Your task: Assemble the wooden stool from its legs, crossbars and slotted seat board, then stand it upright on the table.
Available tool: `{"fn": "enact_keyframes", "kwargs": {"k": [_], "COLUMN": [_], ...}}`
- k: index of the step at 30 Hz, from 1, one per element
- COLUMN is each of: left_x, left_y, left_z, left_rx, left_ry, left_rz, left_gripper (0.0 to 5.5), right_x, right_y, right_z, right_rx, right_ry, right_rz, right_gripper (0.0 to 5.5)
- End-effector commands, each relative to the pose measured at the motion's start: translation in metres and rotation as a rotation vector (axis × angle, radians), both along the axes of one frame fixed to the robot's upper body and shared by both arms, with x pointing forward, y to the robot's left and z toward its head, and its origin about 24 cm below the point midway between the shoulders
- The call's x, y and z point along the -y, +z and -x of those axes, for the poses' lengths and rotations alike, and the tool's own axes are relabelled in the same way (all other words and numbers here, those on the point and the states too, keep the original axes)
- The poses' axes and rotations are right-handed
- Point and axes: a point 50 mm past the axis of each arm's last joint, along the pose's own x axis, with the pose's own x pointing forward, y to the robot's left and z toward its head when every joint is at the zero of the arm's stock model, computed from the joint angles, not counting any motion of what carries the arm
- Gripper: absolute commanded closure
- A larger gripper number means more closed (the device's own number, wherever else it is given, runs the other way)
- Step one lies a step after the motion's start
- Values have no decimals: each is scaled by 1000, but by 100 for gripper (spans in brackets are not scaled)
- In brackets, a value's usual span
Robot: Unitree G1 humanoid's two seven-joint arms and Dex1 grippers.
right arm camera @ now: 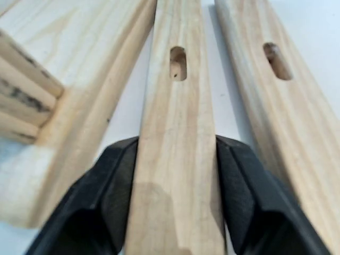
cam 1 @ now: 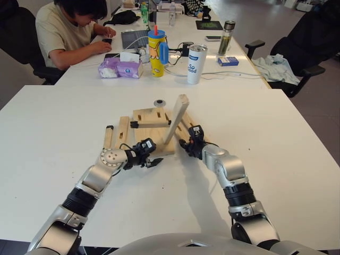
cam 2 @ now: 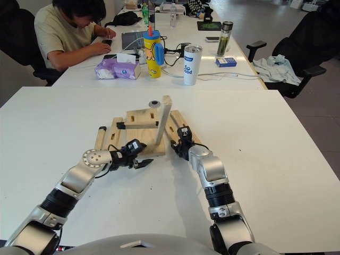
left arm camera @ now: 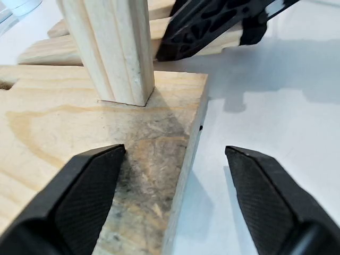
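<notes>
The seat board [cam 1: 154, 135] lay flat on the tabletop [cam 1: 276, 138], with one leg [cam 1: 177, 118] standing tilted in it. The left gripper [cam 1: 155, 161] gaped wide at its near corner; the right gripper [right arm camera: 177, 175] clamped a second leg [right arm camera: 178, 106] lying just beside.

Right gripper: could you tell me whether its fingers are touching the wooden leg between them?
Touching. The right wrist view shows both fingers pressed against the wooden leg.
</notes>
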Motion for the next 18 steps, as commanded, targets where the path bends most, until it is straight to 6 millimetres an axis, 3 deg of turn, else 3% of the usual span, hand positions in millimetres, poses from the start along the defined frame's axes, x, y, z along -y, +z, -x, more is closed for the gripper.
{"fn": "enact_keyframes", "kwargs": {"k": [1, 9, 14, 18], "left_x": [2, -8, -19, -27], "left_y": [-57, -51, -17, 8], "left_z": [48, 45, 20, 16], "left_rx": [-342, -298, -58, 39], "left_ry": [-59, -71, -22, -24], "left_rz": [-65, -84, -11, 55], "left_gripper": [200, 200, 200, 200], "right_x": [-5, 16, 44, 61], "right_y": [19, 44, 58, 80], "right_z": [-8, -18, -25, -30], "right_rx": [137, 329, 404, 497], "right_ry": [-16, -113, -205, -213], "right_rz": [-77, -169, -279, -372], "right_gripper": [344, 344, 344, 344]}}
